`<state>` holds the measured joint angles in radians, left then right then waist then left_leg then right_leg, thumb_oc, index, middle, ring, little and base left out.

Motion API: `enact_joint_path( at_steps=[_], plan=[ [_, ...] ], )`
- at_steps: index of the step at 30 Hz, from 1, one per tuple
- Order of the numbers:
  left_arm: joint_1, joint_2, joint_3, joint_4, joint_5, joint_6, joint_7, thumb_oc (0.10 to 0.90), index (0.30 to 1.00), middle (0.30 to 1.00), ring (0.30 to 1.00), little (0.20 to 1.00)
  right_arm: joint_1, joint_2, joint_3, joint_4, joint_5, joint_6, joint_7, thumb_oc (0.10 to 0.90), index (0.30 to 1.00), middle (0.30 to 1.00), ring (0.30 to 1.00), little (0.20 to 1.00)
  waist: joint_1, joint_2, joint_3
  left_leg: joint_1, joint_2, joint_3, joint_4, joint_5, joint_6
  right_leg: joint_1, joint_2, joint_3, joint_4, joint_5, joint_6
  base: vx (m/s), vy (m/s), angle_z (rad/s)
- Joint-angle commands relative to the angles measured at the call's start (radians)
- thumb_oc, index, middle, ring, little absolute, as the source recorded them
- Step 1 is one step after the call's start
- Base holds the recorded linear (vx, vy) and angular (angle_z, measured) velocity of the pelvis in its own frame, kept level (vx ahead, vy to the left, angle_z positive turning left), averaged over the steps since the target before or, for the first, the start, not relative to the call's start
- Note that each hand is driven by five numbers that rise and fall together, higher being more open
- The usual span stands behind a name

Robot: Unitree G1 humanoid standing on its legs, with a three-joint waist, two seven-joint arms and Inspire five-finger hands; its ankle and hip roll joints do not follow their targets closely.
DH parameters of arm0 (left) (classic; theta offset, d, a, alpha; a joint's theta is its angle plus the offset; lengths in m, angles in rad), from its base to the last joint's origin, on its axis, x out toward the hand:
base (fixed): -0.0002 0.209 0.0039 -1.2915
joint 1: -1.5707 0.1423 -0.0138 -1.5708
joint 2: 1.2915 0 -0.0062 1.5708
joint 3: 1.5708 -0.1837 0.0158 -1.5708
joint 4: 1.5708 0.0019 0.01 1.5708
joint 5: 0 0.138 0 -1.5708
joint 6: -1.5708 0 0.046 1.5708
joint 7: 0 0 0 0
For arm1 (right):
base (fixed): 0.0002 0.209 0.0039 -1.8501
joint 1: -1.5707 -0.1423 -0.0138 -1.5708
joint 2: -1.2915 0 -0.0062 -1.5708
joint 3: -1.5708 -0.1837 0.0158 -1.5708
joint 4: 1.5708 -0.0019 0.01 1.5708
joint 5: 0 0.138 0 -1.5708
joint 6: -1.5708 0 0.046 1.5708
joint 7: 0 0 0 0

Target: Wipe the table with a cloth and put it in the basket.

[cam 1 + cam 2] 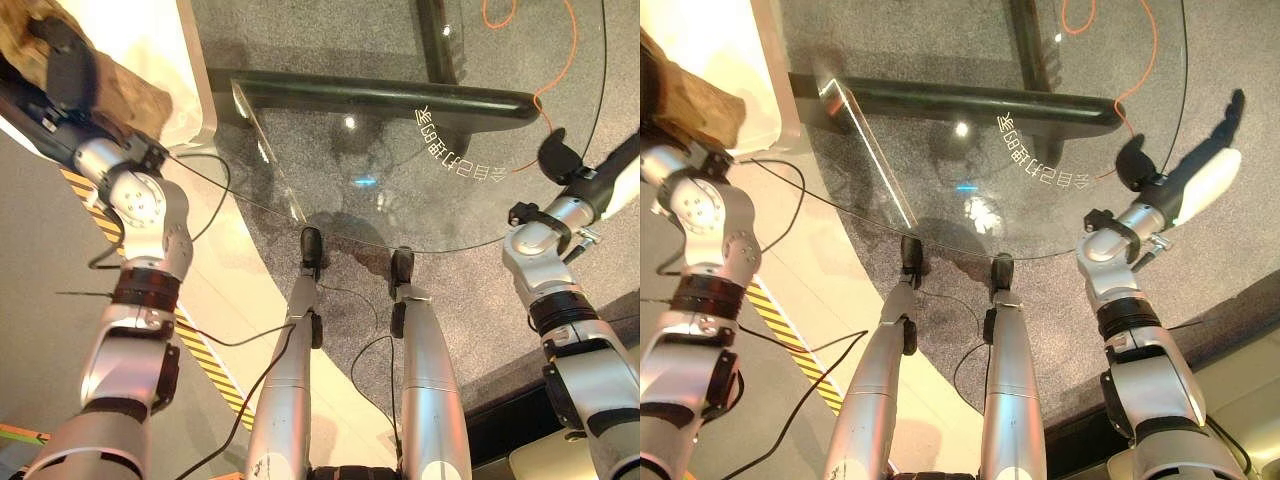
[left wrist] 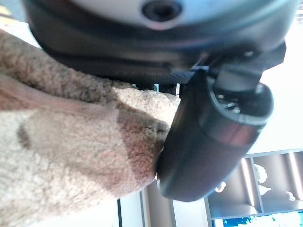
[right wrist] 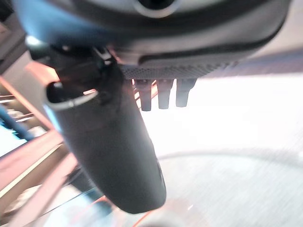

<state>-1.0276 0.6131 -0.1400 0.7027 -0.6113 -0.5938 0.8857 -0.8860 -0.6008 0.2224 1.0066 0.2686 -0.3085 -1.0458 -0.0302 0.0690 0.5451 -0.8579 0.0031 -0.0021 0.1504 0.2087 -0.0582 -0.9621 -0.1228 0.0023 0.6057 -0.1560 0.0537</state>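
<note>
A brown fuzzy cloth [image 1: 125, 98] hangs at the far left, level with the glass table's far side, and my left hand [image 1: 62, 65] is shut on it. In the left wrist view the cloth [image 2: 71, 161] is pinched between the dark thumb [image 2: 213, 142] and the palm. The round glass table [image 1: 400, 243] lies in front of me, its near rim just beyond my legs. My right hand [image 1: 1137, 160] hovers at the table's right edge. Its thumb and fingers [image 3: 161, 94] are straight and hold nothing.
A white rounded object [image 1: 170, 50] stands under and behind the cloth at the upper left. A black bar [image 1: 380, 95] shows through the glass. An orange cable [image 1: 560, 60] lies on the grey carpet beyond. Yellow-black tape [image 1: 205, 360] runs along the floor at the left.
</note>
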Motion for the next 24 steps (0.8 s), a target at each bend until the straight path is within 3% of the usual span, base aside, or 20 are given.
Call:
enact_joint_path(
  at_steps=[1,4,10,17,24],
  plan=[
    [-0.188,0.142,-0.013,0.024,0.087,-0.067,0.064,0.100,0.300,0.300,0.300,0.200,-0.012,-0.094,-0.020,0.086,0.084,-0.073,0.004,0.800,0.900,0.900,0.900,0.900,-0.004,0.000,-0.025,0.011,0.023,-0.031,0.174,-0.207,-0.011,0.078,-0.022,-0.015,-0.266,0.148,0.045,0.00,0.000,0.00],
    [-0.245,0.162,-0.059,0.093,0.079,-0.049,0.087,0.100,0.300,0.300,0.300,0.200,-0.009,-0.094,-0.021,0.194,0.101,-0.075,0.048,0.800,0.900,0.900,0.900,0.900,-0.010,0.000,-0.025,0.006,0.026,-0.029,0.173,-0.202,-0.009,0.075,-0.021,-0.015,-0.273,0.156,0.043,0.00,0.000,0.00],
    [-0.302,0.184,-0.121,0.199,0.102,0.008,0.117,0.100,0.300,0.300,0.300,0.200,0.014,-0.091,-0.022,0.287,0.143,-0.002,0.131,0.800,0.900,0.900,0.900,0.900,-0.020,0.002,-0.025,0.007,0.030,-0.023,0.181,-0.207,-0.010,0.075,-0.016,-0.012,-0.267,0.151,0.038,0.02,0.017,-0.02],
    [-0.328,0.186,-0.155,0.273,0.139,0.072,0.113,0.100,0.300,0.300,0.300,0.200,0.045,-0.075,0.004,0.325,0.111,0.100,0.225,0.800,0.900,0.900,0.900,0.900,-0.027,-0.003,-0.025,0.009,0.034,-0.022,0.183,-0.213,-0.010,0.073,-0.010,-0.009,-0.254,0.140,0.036,0.02,0.028,-0.03],
    [-0.364,0.190,-0.186,0.315,0.198,0.156,0.119,0.100,0.300,0.300,0.300,0.200,0.079,-0.048,0.021,0.345,0.101,0.135,0.270,0.800,0.900,0.900,0.900,0.900,-0.035,-0.013,-0.025,-0.007,0.033,-0.025,0.179,-0.203,-0.011,0.058,-0.004,-0.006,-0.259,0.152,0.034,0.00,0.000,0.00]
  ],
)
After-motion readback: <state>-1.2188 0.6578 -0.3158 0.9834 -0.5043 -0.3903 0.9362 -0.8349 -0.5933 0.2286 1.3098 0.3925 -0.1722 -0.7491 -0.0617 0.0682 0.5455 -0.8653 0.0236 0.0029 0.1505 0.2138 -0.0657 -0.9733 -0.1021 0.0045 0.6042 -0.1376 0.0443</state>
